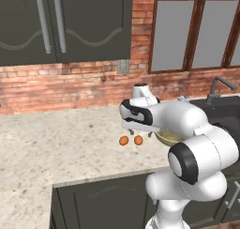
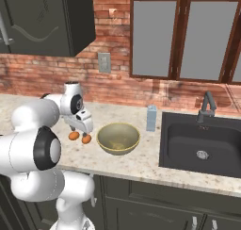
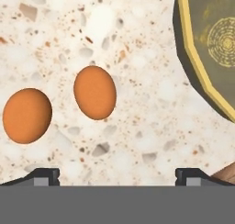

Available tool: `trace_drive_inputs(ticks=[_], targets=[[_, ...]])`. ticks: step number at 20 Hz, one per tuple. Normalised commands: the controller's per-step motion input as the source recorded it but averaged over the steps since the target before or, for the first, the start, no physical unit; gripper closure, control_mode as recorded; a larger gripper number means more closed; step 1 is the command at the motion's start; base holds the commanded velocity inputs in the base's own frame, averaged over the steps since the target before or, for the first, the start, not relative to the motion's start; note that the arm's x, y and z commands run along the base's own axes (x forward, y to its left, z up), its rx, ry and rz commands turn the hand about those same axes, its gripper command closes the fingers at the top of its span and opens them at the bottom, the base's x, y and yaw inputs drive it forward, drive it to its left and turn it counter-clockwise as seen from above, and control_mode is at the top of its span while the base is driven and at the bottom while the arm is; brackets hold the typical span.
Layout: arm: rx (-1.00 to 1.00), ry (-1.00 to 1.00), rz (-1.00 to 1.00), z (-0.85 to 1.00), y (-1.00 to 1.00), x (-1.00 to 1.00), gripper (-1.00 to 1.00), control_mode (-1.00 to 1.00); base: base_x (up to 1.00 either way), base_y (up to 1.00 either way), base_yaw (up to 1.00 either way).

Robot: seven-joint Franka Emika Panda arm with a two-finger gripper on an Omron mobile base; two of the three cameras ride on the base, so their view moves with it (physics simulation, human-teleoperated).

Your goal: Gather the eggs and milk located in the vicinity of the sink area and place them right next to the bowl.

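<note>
Two orange-brown eggs (image 3: pixel 95 92) (image 3: pixel 27 115) lie side by side on the speckled counter, a short way left of the olive-tan bowl (image 3: pixel 206 16). My gripper (image 3: pixel 117 177) hangs just above them, open, with nothing between its fingertips (image 3: pixel 46 176). From the right base view, the eggs (image 2: pixel 73 135) (image 2: pixel 86 139) sit under the hand, with my gripper (image 2: pixel 81 130) above them and the empty bowl (image 2: pixel 117 149) to their right. The milk (image 2: pixel 151 118) stands upright between the bowl and the dark sink (image 2: pixel 202 144). The left base view shows the eggs (image 1: pixel 123 140) (image 1: pixel 138 140), and my arm partly hides the bowl (image 1: pixel 164 138).
A dark faucet (image 2: pixel 207 106) rises behind the sink. A brick wall with a window runs along the back, and dark upper cabinets (image 1: pixel 65 21) hang at the left. The counter's front edge (image 2: pixel 141 175) is close to the bowl. Bare counter stretches left of the eggs.
</note>
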Motion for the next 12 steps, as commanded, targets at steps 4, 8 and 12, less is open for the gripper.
trace_drive_inputs(ticks=[4,8,12], targets=[[0.0,-0.01,0.0,-0.2,0.0,0.09,-1.0,-1.0,0.0,0.0,0.0],[0.0,0.0,0.0,-0.11,0.0,0.09,-1.0,-1.0,0.0,0.0,0.0],[0.0,0.0,0.0,-0.09,0.0,0.13,-1.0,-1.0,0.0,0.0,0.0]])
